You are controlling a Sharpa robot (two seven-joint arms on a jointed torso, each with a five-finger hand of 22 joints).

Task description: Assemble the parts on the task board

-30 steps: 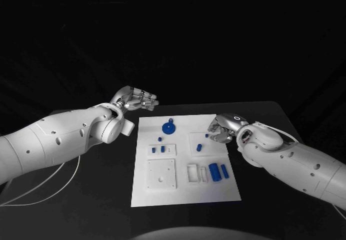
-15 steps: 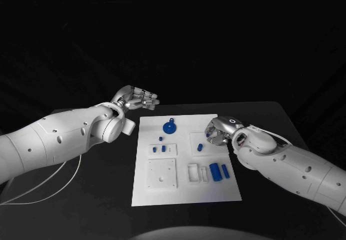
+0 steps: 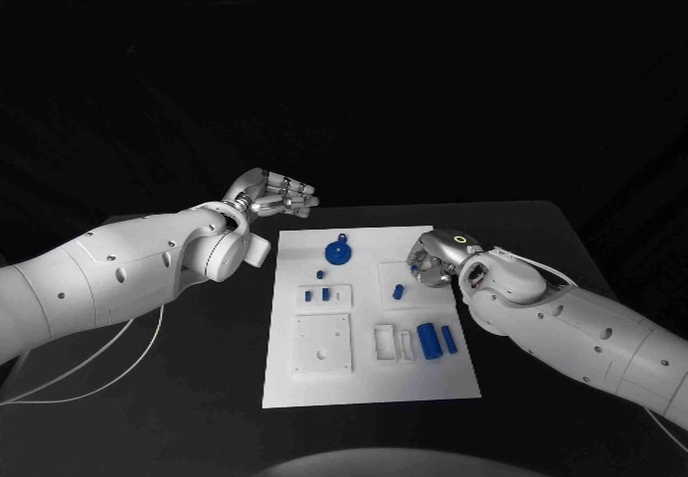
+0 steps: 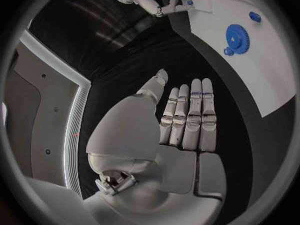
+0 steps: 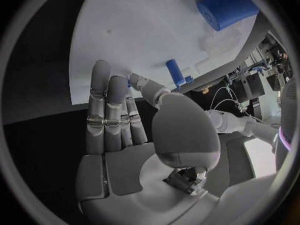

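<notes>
Right hand [image 3: 434, 260] has crept inward over the task board [image 3: 366, 393]'s right edge, fingers [image 5: 106, 105] curled, empty; reaching for the small blue peg [image 3: 398, 292]. Left hand [image 3: 272, 195] idles open off the board's far left corner. Next: pinch it.

No text, label, number or sign can be read anywhere.

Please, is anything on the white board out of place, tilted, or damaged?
Nothing stands out. The blue parts, such as the gear and the two cylinders, lie tidily on the task board; no damage shows.
</notes>
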